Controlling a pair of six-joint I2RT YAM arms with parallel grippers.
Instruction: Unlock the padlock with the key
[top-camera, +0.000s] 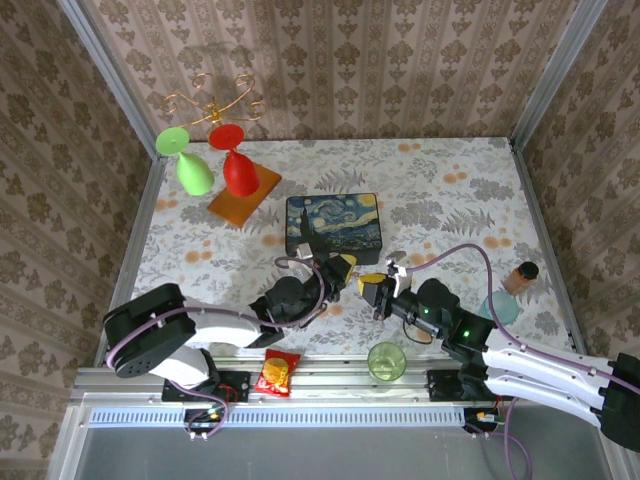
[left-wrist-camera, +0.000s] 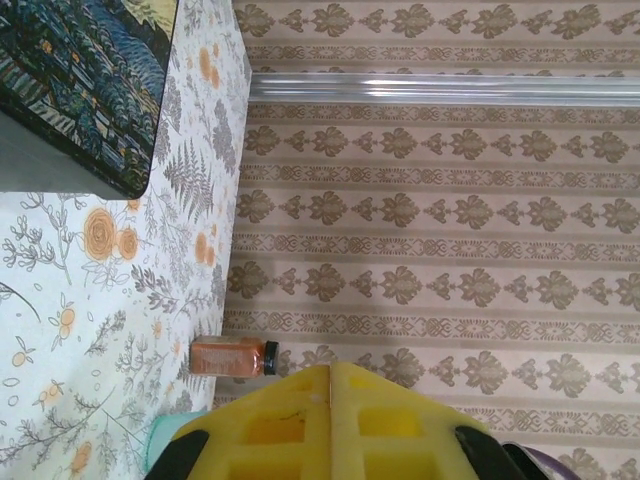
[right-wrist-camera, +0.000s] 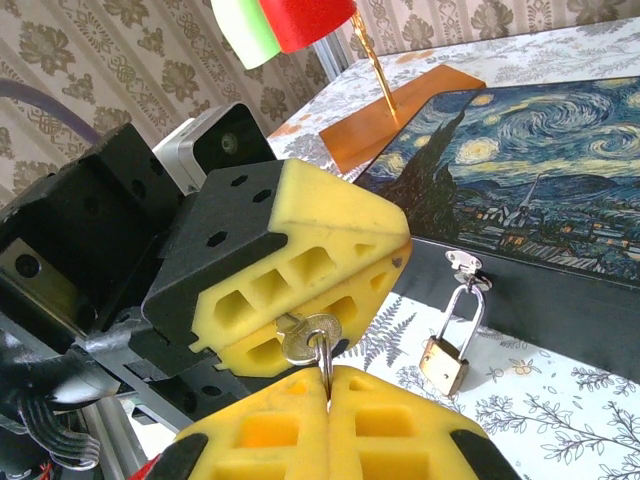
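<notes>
0 steps of the unlocking look finished: the padlock hangs shut from the clasp on the box, no key in it. The key is off the table, near the padlock but apart. Right gripper: jaws closed on the key's blade. Left gripper: jaws closed, key's head touching its pads; grip uncertain.
</notes>
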